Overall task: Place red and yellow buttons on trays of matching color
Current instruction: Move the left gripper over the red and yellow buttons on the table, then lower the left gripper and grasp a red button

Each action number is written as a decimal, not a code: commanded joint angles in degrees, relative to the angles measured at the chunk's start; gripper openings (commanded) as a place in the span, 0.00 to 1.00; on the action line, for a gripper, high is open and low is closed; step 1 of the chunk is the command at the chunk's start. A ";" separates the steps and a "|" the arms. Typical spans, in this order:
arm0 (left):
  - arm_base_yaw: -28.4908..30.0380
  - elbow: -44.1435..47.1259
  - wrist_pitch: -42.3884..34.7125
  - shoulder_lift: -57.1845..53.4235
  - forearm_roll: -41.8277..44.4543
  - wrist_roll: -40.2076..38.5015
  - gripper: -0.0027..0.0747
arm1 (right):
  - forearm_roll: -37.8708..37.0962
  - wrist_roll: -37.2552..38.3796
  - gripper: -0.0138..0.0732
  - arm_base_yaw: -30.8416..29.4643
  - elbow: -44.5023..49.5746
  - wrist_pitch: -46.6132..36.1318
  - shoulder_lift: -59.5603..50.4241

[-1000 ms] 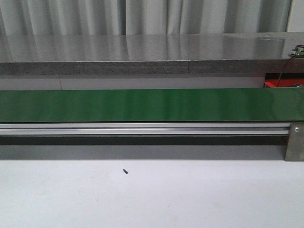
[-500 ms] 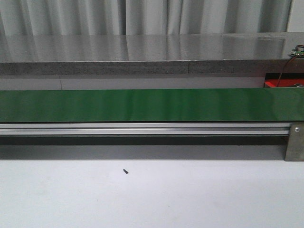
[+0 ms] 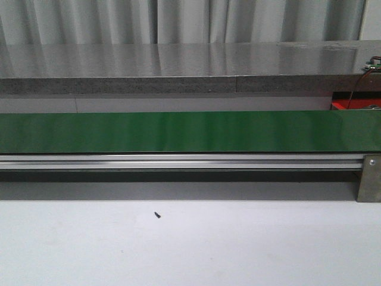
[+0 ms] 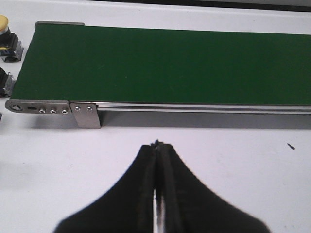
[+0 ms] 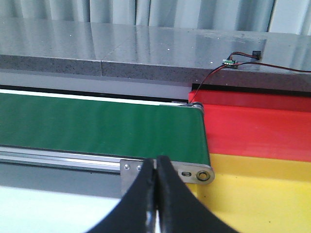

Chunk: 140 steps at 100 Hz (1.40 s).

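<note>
Green conveyor belt runs long axis left-right across the white table; red tray and yellow tray sit just past its right end, red farther. Left gripper and right gripper both pressed together, holding nothing, near side of the belt. Yellow-capped button, probably upright, stands beyond the belt's left end, partly cut off.
</note>
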 commanded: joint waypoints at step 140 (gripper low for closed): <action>27.94 -10.43 -11.07 27.38 17.44 -17.83 0.81 | -0.50 -0.12 0.05 -0.48 -1.03 -4.60 -0.95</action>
